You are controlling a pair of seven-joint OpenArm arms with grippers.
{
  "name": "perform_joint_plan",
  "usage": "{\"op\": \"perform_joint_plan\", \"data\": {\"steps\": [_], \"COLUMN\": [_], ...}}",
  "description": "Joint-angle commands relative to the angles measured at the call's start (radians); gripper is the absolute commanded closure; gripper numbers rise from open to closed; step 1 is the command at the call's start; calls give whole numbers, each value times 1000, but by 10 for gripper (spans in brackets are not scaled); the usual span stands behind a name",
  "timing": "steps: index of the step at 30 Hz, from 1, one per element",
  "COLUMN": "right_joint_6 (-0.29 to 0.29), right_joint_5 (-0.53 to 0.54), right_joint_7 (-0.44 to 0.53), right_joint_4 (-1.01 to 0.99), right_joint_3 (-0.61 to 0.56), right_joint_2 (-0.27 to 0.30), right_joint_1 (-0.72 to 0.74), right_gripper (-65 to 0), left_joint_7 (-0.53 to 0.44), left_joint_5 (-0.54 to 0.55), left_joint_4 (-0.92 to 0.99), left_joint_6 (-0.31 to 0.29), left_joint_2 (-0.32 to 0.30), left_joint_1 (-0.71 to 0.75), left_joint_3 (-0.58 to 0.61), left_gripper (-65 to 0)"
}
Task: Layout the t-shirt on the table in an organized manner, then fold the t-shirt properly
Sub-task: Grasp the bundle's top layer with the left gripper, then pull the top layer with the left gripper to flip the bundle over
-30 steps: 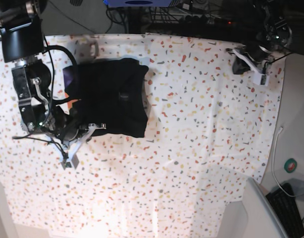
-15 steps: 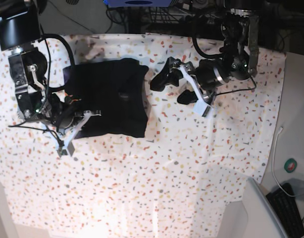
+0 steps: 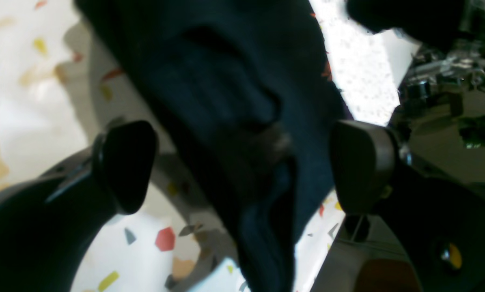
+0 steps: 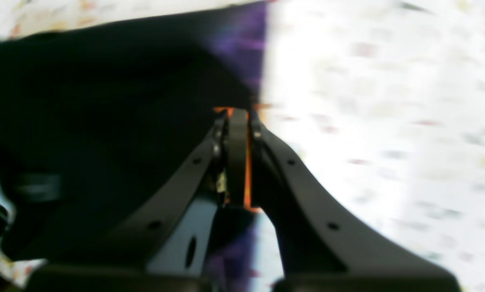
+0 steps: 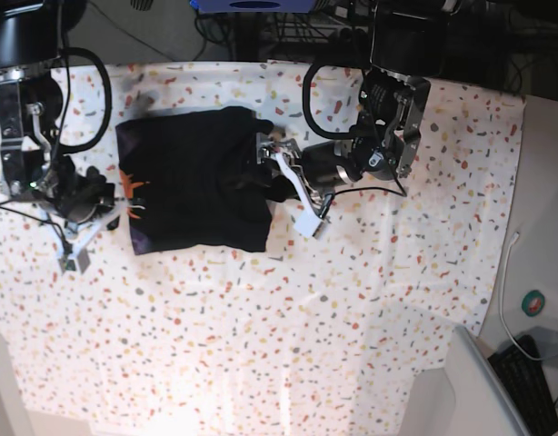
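Base view shows the t-shirt lying as a compact dark bundle on the speckled desk, with one arm at each of its two opposite sides. The main risk, as I judge it, lies with the left gripper: its jaws stand spread wide, straddling a thick bunched fold at the bundle's edge. If they shut here they may catch several layers at once, so that pulling would drag the whole stack instead of opening a single layer. The desk cover could also be pinched along with the cloth, since it lies close beneath the lower pad.

In the left wrist view the dark fold runs between the two pads, nearer the middle than either one, and seems to touch neither. The right gripper is clenched tight, jaws pressed together at the shirt's border where an orange sliver of the print shows between them. That view is blurred, so I cannot tell whether cloth is truly caught there. If it is not, pulling from that side would leave the shirt behind.
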State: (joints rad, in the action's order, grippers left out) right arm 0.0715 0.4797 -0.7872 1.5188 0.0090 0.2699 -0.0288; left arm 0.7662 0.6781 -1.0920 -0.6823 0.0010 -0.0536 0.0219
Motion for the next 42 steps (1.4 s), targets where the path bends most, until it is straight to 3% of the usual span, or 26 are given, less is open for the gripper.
{"op": "perform_joint_plan", "data": {"steps": [1,6,9,10,11,15,16,19,22,26,30,35,42], "right_joint_6": [43,175,198,198,198,199,199,199,199,199,199,199,199], "right_joint_5": [9,9,9,9,9,6,6,4,4,4,4,4,4], "right_joint_7": [18,13,13,13,15,16,16,18,18,16,13,13,16], "right_joint_4": [24,16,16,16,16,15,15,15,15,15,15,15,-40], "right_joint_3": [39,231,322,343,363,411,412,412,406,405,405,405,403], "right_joint_2": [12,9,9,10,13,18,18,18,18,18,15,12,10], "right_joint_1": [8,-24,-43,-47,-49,-75,-78,-99,-105,-118,-119,-119,-132], "right_gripper": [0,0,0,0,0,0,0,0,0,0,0,0,0], "left_joint_7": [-32,-116,-129,-129,-124,-113,-89,37,103,100,77,-53,-86], "left_joint_5": [18,-42,-51,-51,-51,-53,-53,-54,-54,-54,-62,-255,-578], "left_joint_4": [13,95,100,100,97,100,102,98,79,2,-46,-60,-50], "left_joint_6": [-16,-12,60,80,98,187,214,226,226,226,226,226,226], "left_joint_2": [17,26,26,24,24,12,-3,-35,-111,-253,-306,-281,-149], "left_joint_1": [-21,-32,-32,-33,-35,-73,-87,-159,-243,-391,-549,-655,-584], "left_joint_3": [3,75,138,143,140,149,151,181,335,717,1071,1415,1369], "left_gripper": [-650,-650,-650,-594,-495,-49,0,0,0,0,0,0,0]}}
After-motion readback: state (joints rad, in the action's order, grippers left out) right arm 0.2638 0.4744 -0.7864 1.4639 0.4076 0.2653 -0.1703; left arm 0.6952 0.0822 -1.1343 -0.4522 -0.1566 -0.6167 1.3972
